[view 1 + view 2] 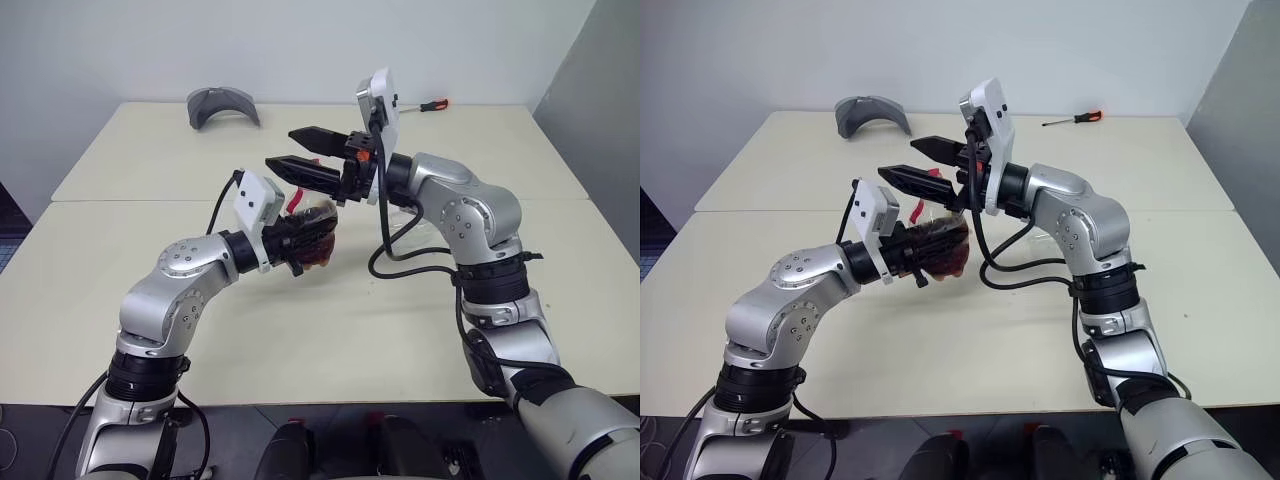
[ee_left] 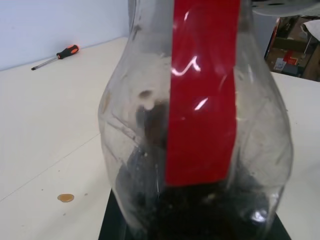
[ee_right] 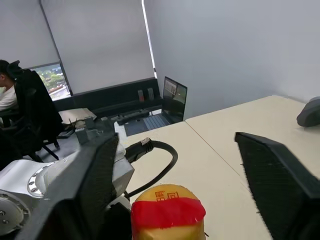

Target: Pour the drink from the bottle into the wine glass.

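The bottle (image 1: 312,232), clamped in the left gripper (image 1: 300,240), hangs over the cream table (image 1: 150,180); right gripper (image 1: 305,155) spread.

We see two arms built of rounded silver-grey shells joined by black rings, with small dark screws set round the joint caps. Black cables loop loosely along both forearms and plug in near the wrists. Each wrist carries a flat white camera block with rounded corners. The left gripper (image 1: 310,245) and the right gripper (image 1: 300,150) are black; the right one's fingers (image 1: 318,136) are long, tapered wedges, with orange-red parts at their base.
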`<state>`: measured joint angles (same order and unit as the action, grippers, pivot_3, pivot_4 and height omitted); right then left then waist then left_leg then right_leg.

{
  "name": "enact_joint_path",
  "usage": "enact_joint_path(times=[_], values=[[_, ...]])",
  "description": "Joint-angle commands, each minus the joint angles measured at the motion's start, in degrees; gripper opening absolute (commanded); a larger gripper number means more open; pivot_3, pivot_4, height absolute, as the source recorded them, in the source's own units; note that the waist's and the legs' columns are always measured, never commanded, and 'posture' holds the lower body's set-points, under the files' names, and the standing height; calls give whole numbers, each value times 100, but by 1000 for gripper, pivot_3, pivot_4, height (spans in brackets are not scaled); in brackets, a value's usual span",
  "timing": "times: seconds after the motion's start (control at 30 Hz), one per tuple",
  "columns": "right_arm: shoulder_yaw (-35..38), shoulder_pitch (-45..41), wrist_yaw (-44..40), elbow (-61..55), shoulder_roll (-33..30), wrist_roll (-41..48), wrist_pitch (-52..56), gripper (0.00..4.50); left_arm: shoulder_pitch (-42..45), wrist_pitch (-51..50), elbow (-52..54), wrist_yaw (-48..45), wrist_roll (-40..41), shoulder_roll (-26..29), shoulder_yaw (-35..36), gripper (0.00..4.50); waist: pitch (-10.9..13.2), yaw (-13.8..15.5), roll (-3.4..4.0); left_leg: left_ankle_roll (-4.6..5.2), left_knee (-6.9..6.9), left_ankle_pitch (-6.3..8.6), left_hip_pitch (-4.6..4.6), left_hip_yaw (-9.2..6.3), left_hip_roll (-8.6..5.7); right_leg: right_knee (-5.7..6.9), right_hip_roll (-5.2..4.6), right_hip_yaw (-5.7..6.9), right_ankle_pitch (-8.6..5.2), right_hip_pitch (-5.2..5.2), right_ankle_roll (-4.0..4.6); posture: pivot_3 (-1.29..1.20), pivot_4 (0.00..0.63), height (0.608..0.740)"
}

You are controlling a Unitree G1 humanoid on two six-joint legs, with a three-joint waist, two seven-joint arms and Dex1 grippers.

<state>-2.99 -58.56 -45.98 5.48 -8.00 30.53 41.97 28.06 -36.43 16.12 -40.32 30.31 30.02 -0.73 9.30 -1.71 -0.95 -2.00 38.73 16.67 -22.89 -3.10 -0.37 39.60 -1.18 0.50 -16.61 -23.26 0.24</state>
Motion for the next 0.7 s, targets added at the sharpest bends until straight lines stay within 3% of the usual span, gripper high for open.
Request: enact_joint_path(times=[0.03,0.13,0.17,0.3,0.4,0.53,0.7], values=[[10,-132,-108,-78,-9,123,-22,2545,75,154,214,-32,19,32,151,792,0,0,0,1,0,1,0,0,0,0,0,1,0,0,0,0,150,740],[-20,-160,-204,2,-39,74,-132,1406,21,118,292,7,36,26,180,792,0,-1,0,5,0,3,0,-1,0,1,0,0,0,0,0,0,150,740],[-25,-169,-240,25,-44,68,-145,1242,-3,103,327,20,47,22,187,792,0,-1,0,5,0,3,0,-1,0,1,0,1,0,0,0,0,150,740],[-54,-203,-845,83,-106,300,-116,1254,-224,-61,733,54,244,49,243,791,0,-2,0,6,0,3,0,-1,0,1,0,0,0,0,0,0,150,740],[-360,-340,-2276,227,-363,552,-160,1254,-674,-343,1549,-136,758,272,382,791,2,-6,2,17,0,10,-1,0,1,-5,0,-2,0,0,0,0,150,740],[-915,-853,-4218,935,-466,638,-326,1254,-1461,-955,2772,-202,2213,762,958,774,9,-64,9,23,-3,13,5,-4,3,-6,1,-5,0,0,0,0,150,740],[-829,-1074,-4115,1618,-273,378,-925,1254,-1618,-1023,2894,228,2433,935,1158,773,11,12,12,24,1,14,18,-16,2,13,3,3,-1,8,1,0,150,740]])
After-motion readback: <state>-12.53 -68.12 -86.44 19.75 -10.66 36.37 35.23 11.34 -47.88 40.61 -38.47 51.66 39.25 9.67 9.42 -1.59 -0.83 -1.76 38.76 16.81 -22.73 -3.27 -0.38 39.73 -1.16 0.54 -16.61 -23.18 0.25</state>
